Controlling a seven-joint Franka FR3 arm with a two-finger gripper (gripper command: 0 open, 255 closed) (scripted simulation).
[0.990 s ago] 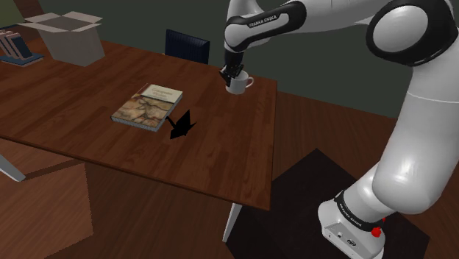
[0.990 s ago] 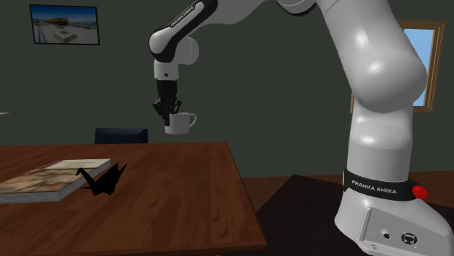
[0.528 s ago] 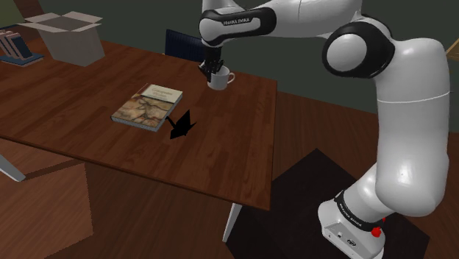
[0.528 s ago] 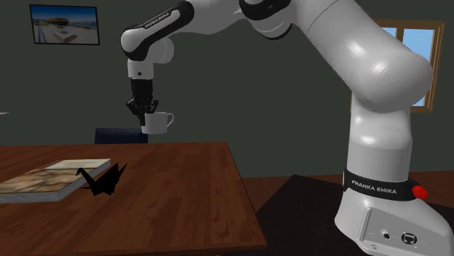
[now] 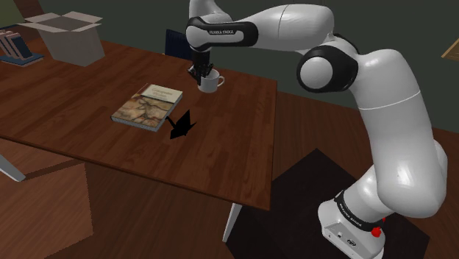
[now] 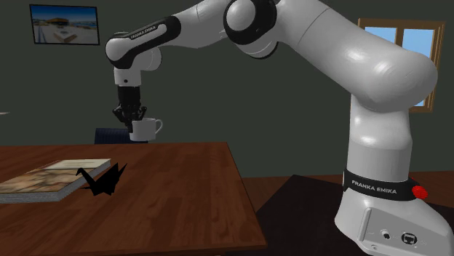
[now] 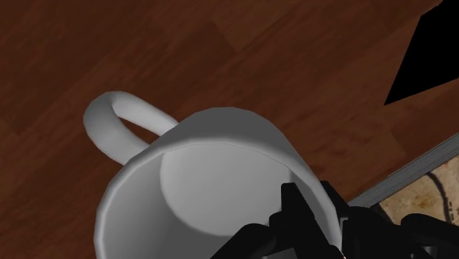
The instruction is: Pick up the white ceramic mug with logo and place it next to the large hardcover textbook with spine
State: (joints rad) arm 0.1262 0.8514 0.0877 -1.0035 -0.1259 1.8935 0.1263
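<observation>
A plain white mug (image 5: 210,82) hangs above the far part of the brown wooden table (image 5: 88,103), with my gripper (image 5: 201,73) shut on its rim. In the second exterior view the mug (image 6: 145,129) is held clear of the tabletop by the gripper (image 6: 132,116), handle toward that view's right. The wrist view looks into the mug (image 7: 213,184), one finger inside its wall and one outside. The textbook (image 5: 148,107) lies flat on the table, to the shoulder view's lower left of the mug. Its edge (image 7: 412,176) shows beside the mug.
A black paper crane (image 5: 180,123) sits just beside the book on the side nearer the stand. An open cardboard box (image 5: 65,35) stands at the table's far left corner, with books (image 5: 15,45) beyond it. A dark chair (image 5: 184,45) is behind the table.
The arm has carried the mug toward the shoulder view's left, from over the table's right edge to nearer the book. The mug has stayed gripped throughout.
</observation>
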